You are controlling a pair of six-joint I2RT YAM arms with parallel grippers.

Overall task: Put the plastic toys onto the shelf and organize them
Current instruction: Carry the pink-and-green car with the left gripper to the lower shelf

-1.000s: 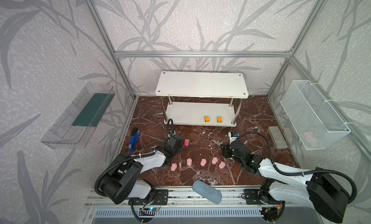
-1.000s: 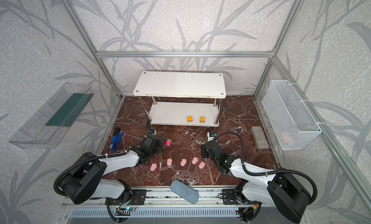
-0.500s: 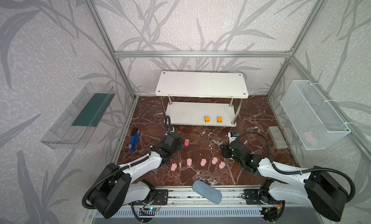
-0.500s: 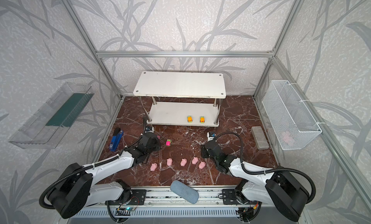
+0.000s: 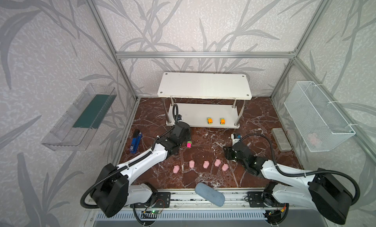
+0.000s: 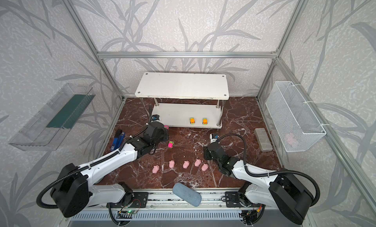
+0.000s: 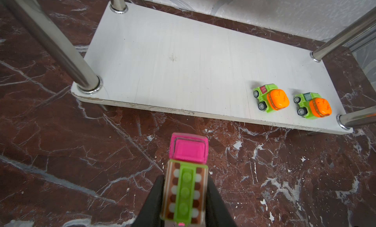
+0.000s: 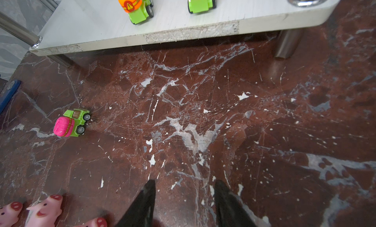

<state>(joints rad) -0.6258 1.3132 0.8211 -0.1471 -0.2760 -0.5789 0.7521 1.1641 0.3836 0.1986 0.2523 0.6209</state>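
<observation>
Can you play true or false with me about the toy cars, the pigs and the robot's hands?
1. The left hand is holding a pink-and-green car. True.
2. The five pigs are on the shelf. False: they are all on the floor in front of it.
3. Two orange-and-green cars sit on the shelf's lower board. True.
4. The right hand is holding a pig. False: it is open and empty.
5. A second pink-and-green car is on the floor. True.
</observation>
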